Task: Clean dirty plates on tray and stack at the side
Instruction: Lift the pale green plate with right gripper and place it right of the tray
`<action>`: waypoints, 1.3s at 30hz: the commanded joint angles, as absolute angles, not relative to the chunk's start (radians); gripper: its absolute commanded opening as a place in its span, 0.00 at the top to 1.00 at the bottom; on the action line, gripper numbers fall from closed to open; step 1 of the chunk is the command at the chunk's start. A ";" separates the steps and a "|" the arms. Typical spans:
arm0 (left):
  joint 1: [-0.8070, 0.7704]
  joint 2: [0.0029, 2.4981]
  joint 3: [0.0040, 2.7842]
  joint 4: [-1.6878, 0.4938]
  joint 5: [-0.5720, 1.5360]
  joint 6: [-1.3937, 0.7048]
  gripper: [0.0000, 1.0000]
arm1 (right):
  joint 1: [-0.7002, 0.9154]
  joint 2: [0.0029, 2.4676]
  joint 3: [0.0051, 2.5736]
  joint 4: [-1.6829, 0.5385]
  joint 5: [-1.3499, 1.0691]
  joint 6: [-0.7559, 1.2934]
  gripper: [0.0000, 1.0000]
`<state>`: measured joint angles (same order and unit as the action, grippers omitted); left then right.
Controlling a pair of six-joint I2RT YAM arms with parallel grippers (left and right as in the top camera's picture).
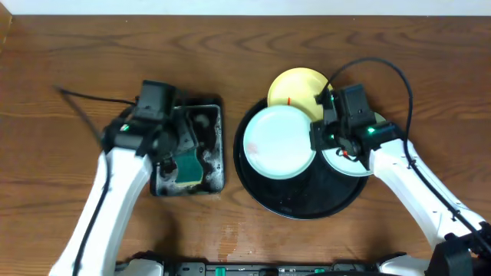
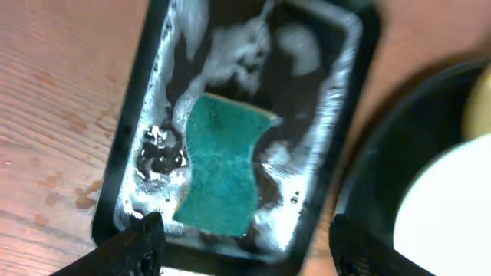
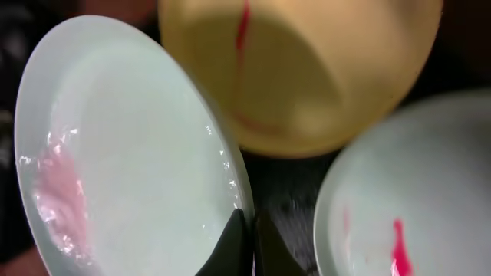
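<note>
A: Overhead view, entry one?

B: Tray (image 1: 303, 201): round, black, right of centre on the table (image 1: 77, 61). All three plates sit on or over it.

A: Plates, one by one.

B: Yellow plate (image 1: 291, 86): at the tray's upper rim, with a red streak. Mint plate (image 1: 276, 142): upper left of the tray, its edge overlapping the yellow one. Second mint plate (image 1: 343, 164): right edge of the tray, partly hidden under the right arm, with a red smear.

A: Right hand?

B: Right hand (image 3: 247, 244): fingers drawn close together, pinching the mint plate's rim at bottom centre of the right wrist view. That plate carries a pale pink wet patch on its left side.

A: Left hand?

B: Left hand (image 2: 245, 257): fingers spread wide at the bottom corners of the left wrist view, gripping nothing.

A: Other items?

B: Sponge (image 2: 222, 172): green, lying in suds in the small tray (image 2: 123, 165). That tray is rectangular and black, left of centre in the overhead view.
</note>
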<state>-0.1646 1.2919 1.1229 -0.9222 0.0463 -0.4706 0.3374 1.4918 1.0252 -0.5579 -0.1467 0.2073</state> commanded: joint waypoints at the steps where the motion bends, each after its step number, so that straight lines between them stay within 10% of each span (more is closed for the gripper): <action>1: -0.156 1.152 1.144 -0.958 0.096 -0.467 0.30 | 0.364 1.472 1.102 -0.514 -0.146 0.193 0.99; 15: -0.156 0.704 1.143 -0.984 0.228 -0.475 0.29 | 0.716 1.683 1.215 -0.173 0.072 0.192 0.99; 39: -0.156 0.673 1.143 -1.091 0.209 -0.471 0.29 | 0.973 1.617 1.325 0.011 0.426 -0.482 0.99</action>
